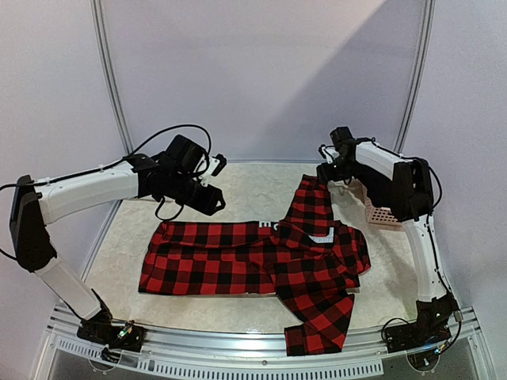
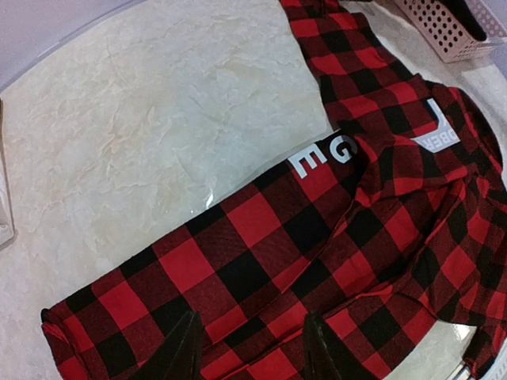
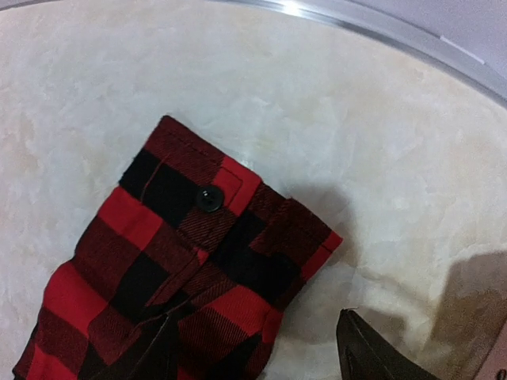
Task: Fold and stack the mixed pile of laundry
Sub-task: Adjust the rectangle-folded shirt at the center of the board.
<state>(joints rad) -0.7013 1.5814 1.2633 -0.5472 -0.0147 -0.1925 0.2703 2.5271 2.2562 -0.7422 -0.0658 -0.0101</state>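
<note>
The red-and-black checked flannel shirt (image 1: 238, 265) lies spread on the table, one sleeve reaching to the far right and another toward the front edge. My left gripper (image 1: 215, 203) is open and hovers over the shirt's far left edge. In the left wrist view the gripper (image 2: 249, 356) has both fingers above the shirt (image 2: 261, 253) and holds nothing. My right gripper (image 1: 329, 170) is open above the far sleeve end. In the right wrist view the gripper (image 3: 261, 356) straddles the edge of the buttoned cuff (image 3: 210, 229). The white cloth is mostly out of view.
A pink perforated basket (image 1: 382, 212) stands at the right behind my right arm. It also shows in the left wrist view (image 2: 444, 32), with something dark (image 2: 469, 16) inside. The table's raised rim (image 3: 380, 32) runs just beyond the cuff.
</note>
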